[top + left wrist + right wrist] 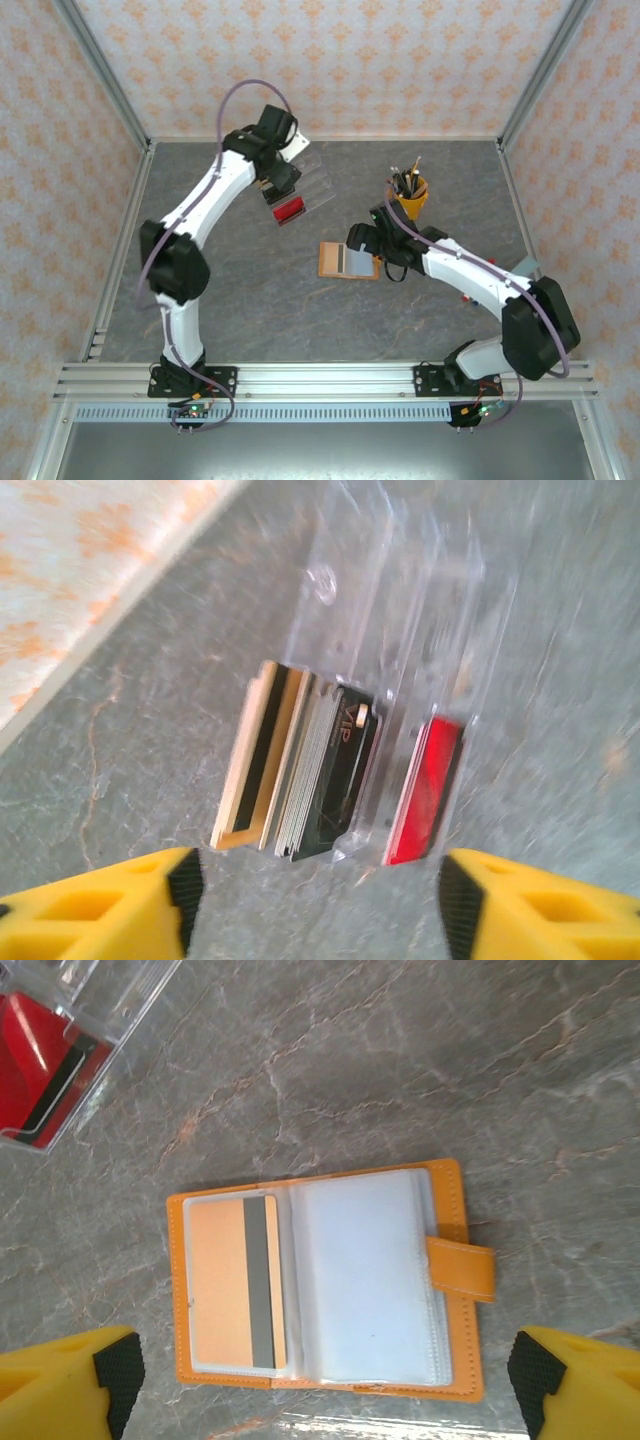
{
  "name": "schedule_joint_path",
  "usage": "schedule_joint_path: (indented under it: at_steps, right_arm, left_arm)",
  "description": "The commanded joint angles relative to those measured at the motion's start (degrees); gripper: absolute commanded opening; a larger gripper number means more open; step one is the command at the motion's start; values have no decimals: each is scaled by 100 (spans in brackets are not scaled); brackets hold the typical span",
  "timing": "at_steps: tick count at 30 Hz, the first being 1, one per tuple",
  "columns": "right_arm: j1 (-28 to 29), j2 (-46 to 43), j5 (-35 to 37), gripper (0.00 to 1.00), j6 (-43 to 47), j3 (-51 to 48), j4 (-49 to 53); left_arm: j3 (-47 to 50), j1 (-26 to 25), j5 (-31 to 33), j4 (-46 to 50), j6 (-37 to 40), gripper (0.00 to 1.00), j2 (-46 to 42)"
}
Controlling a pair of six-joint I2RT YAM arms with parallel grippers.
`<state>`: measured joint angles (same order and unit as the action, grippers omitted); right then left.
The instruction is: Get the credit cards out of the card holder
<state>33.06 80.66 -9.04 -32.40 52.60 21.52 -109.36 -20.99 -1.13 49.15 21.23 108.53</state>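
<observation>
The orange card holder (455, 1260) lies open on the grey table (250, 300), just left of my right gripper (362, 240). An orange credit card with a grey stripe (235, 1280) sits in its left sleeve. The right side shows clear plastic sleeves (365, 1280). My right gripper (325, 1370) hovers open over the holder, holding nothing. My left gripper (315, 890) is open above a clear plastic tray (400, 580). In the tray stand a gold and black card (255, 760), a black VIP card (340, 780) and a red card (425, 790). Nothing lies between the left fingers.
A yellow cup of pens (410, 195) stands behind the right gripper. The clear tray (305, 185) with the red card (290, 210) sits at the back, left of centre. Patterned walls close three sides, and a metal rail (320, 380) runs along the near edge.
</observation>
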Motion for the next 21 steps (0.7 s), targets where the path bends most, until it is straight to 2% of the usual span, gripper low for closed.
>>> schedule_joint_path:
  at_steps: [1,6,10,12,16,21]
  right_arm:
    - [-26,255,-549,92,-26,164,-208]
    - [-26,771,-1450,80,-176,179,-728]
    - [-28,1122,-1887,67,-358,188,-1148]
    - [-23,1272,-2003,57,-387,224,-1264]
    - [-27,1507,-2012,43,-390,307,-1299]
    - [-26,1753,-1867,35,-391,395,-1245]
  left_arm:
    - [752,-21,-290,-931,-1321,75,-758]
    - [1722,-19,178,-1166,-3110,85,-1291]
    - [2641,-19,-246,-1594,-4041,93,-1579]
    - [3065,-20,-498,-1794,-4352,95,-1726]
    - [3851,-17,-1094,-2246,-4889,92,-1935]
    - [4491,-69,-2086,-2688,-5516,81,-1788]
